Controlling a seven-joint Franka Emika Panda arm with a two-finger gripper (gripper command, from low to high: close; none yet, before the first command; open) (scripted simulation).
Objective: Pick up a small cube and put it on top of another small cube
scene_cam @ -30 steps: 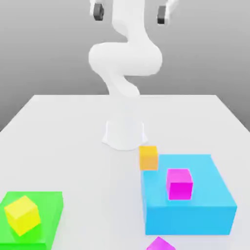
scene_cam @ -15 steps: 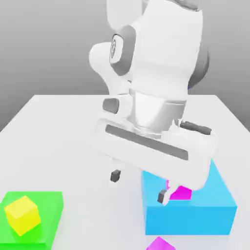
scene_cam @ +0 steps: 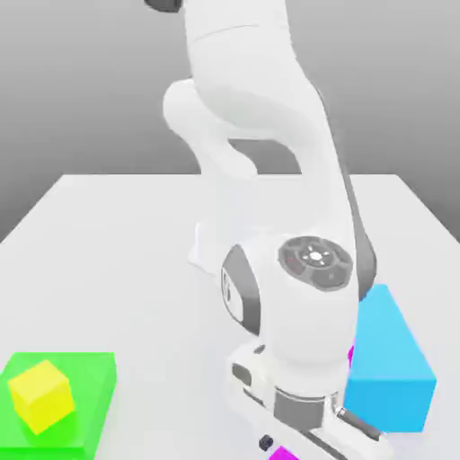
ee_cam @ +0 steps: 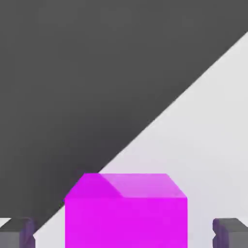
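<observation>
The small plain magenta cube (ee_cam: 126, 210) sits flat on the white surface (ee_cam: 213, 145) between the hand's (ee_cam: 125, 232) two dark fingertips (ee_cam: 17, 233), one face square to the camera; being a cube, it has no long axis. Both fingertips stand clear of its sides, so the hand is released around it, not grasping. In the exterior view the white arm bends low beside the large blue block (scene_cam: 388, 359).

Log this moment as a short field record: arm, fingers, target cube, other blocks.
arm: white robot arm bent low over the white table
fingers: grey fingers open, one on each side of the small magenta cube, with a gap on both sides
target cube: not gripped
other blocks: large blue block partly behind the arm; yellow cube on the flat green block
</observation>
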